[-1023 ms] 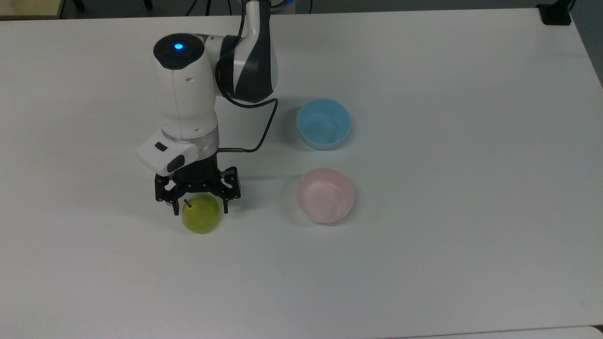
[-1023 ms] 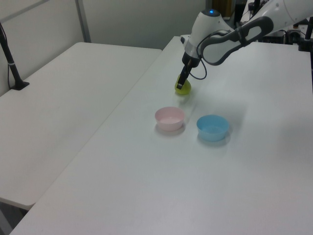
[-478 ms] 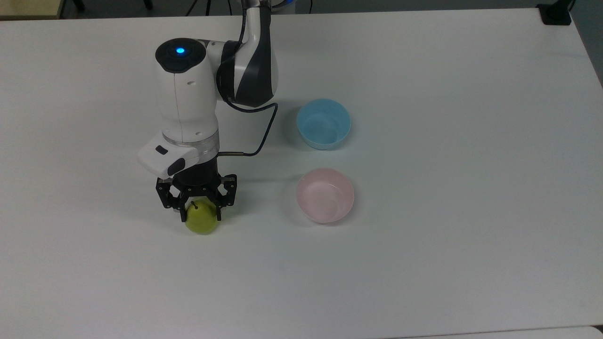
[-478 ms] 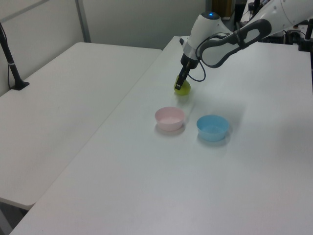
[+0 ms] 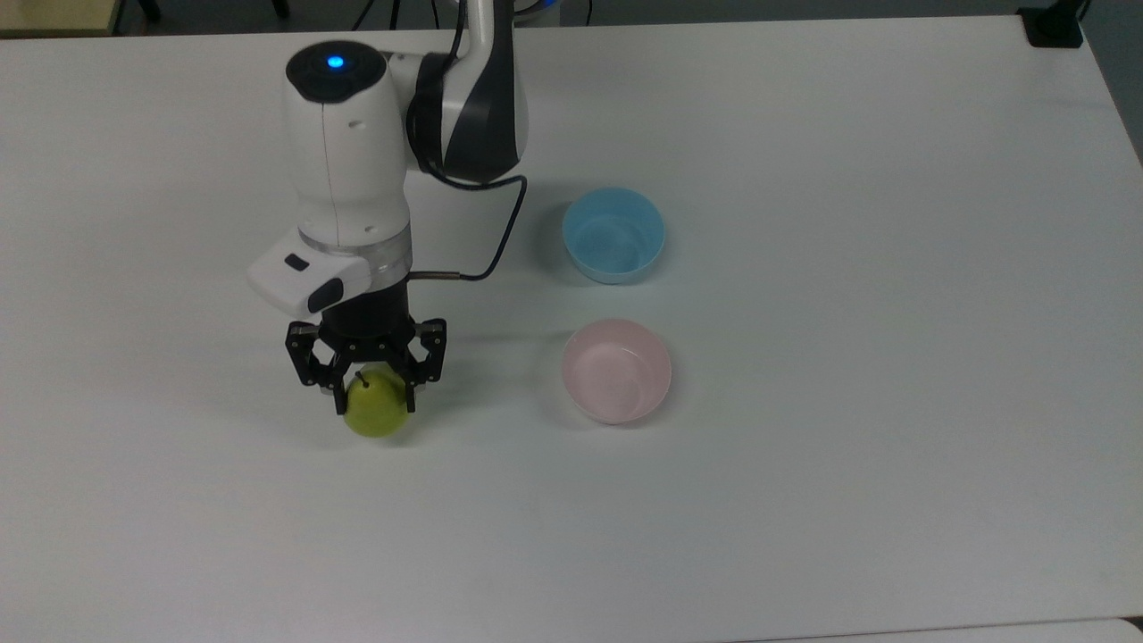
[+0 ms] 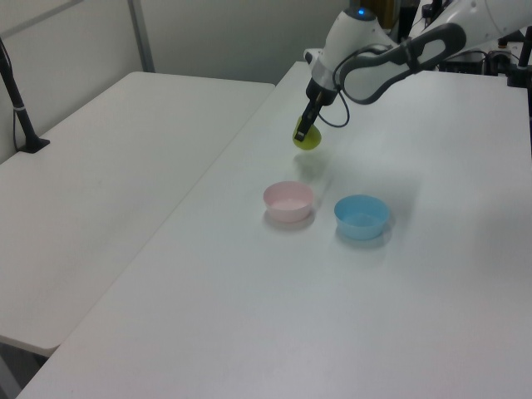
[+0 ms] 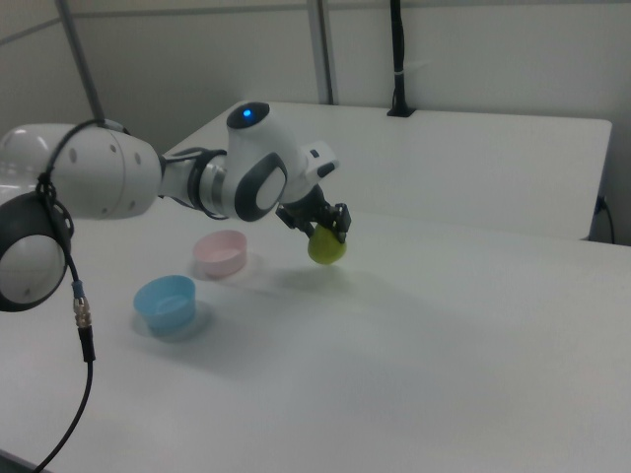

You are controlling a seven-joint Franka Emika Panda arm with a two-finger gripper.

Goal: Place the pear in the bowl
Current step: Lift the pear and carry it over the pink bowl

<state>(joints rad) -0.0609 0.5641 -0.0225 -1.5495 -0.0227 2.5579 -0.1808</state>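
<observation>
My black two-finger gripper (image 5: 375, 397) is clamped on the small rounded yellow-green pear (image 5: 378, 409), one finger (image 5: 340, 396) pressed to each side of the fruit and its short dark stem poking up between them. In the left view the pear (image 6: 307, 138) hangs clear of the white table (image 6: 249, 316), with a faint shadow on the surface beneath it, so I am holding it in the air rather than resting it. In the right view the gripper (image 7: 323, 229) points down and slightly outward from my white wrist, and the pear (image 7: 326, 246) sits at its tip above the tabletop. The small round pale pink plastic bowl (image 5: 616, 371), glossy inside and holding nothing, stands on the table well apart from the pear, toward the top view's right. Just beyond it, toward the top view's upper edge, stands a light blue plastic bowl (image 5: 613, 235) of like size, near the pink one but not touching it. In the left view the pink bowl (image 6: 288, 200) lies nearer the camera than the pear, with the blue bowl (image 6: 362, 216) beside it on the left view's right. In the right view the pink bowl (image 7: 220, 252) is on the right view's left of the pear, and the blue bowl (image 7: 165, 301) sits nearer the camera. A thin black cable (image 5: 500, 241) loops from my wrist.
</observation>
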